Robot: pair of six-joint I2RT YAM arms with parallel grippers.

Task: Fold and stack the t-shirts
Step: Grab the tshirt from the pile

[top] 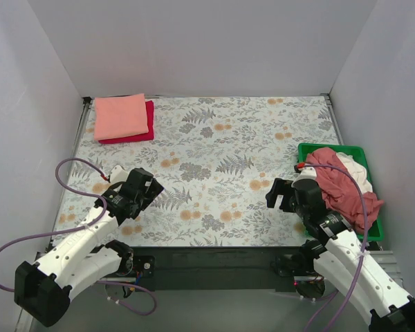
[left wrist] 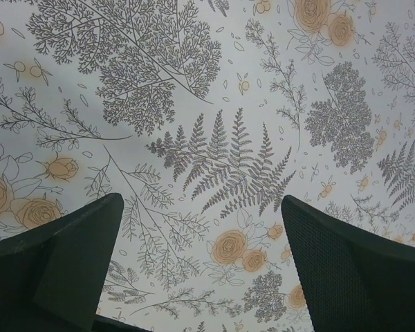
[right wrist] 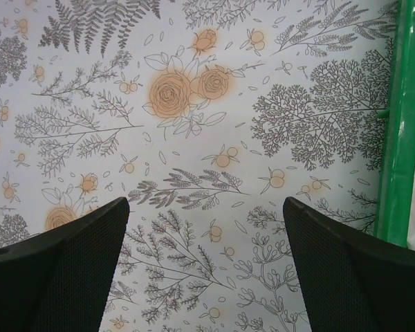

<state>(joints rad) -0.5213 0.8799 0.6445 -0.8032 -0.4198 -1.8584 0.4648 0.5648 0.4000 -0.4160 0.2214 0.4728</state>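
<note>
The bench [top: 221,138] is the biggest thing I have to work with. Its flowered middle lies between the two arms, and I judge that to be the folding area. At its right edge, toward the near corner, sits the green tray [top: 308,146], which serves as the holding bin. The brick-red shirt [top: 335,187] is heaped crumpled across it, with the cream-white shirt [top: 360,171] bunched under and behind; neither is folded.

In the far left corner the salmon-pink shirt [top: 121,116] lies folded flat on the crimson shirt [top: 151,124]. This is the stack, set well apart from the middle, I reckon so that nothing drags it. By my count two shirts are done and two are not.

My right claw [right wrist: 206,202] hangs low over the bench just beside the tray's left rim, fingers spread wide, holding nothing. That puts it handy for the heap. My left claw [left wrist: 200,204] hovers near the near left corner, likewise wide and bare.

In the way, as I see it:
- The tray wall stands between the right claw and the heap.
- The two shirts lie tangled together.
- The right arm's purple cable [top: 362,207] loops across the heap.
</note>
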